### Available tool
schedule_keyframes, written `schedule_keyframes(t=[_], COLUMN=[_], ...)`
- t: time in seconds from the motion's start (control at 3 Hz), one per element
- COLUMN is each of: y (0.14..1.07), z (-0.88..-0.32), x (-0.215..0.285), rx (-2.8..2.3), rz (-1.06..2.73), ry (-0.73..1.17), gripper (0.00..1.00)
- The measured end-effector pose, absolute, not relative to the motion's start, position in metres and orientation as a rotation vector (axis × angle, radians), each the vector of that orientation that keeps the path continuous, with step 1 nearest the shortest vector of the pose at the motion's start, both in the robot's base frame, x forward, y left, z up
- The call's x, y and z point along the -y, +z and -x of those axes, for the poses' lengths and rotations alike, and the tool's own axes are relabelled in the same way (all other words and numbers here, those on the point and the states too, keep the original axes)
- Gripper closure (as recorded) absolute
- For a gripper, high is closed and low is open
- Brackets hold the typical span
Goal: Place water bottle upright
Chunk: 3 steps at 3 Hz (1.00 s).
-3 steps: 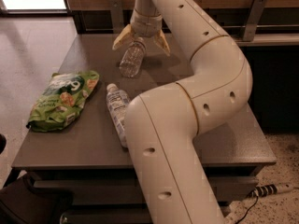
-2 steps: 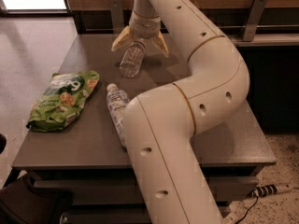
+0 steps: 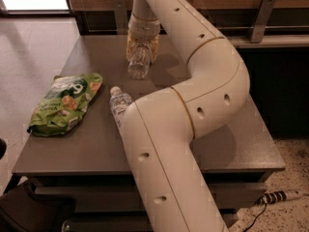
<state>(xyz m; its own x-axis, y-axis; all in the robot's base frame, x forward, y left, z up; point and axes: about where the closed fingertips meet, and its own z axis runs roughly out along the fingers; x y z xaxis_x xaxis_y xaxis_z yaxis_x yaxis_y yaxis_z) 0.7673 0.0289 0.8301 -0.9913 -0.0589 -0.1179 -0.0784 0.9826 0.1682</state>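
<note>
Wrist is turning: the small clear ribbed plastic water bottle [image 3: 139, 64] is still lying on the table, nudged round by the closing fingers.
I am seeing the two-finger gripper [image 3: 142, 46] over the far side of the grey table [image 3: 231, 144], closing around the bottle's upper part; I am judging the grasp to be close.

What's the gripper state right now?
Gripper: closing on the water bottle, over the far side of the table.
</note>
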Motion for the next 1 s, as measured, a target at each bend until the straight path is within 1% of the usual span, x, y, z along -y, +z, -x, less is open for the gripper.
schedule_keyframes(t=[0.33,0.67,1.0], y=[0.8276,0.8244,0.8252], z=[-0.7730,-0.7784,-0.7783], x=[-0.0324,-0.0359,-0.0360], rx=[-2.998,-2.983,-2.983], rz=[0.103,0.102,0.102], ry=[0.273,0.282,0.282], gripper=[0.69,0.94,1.00])
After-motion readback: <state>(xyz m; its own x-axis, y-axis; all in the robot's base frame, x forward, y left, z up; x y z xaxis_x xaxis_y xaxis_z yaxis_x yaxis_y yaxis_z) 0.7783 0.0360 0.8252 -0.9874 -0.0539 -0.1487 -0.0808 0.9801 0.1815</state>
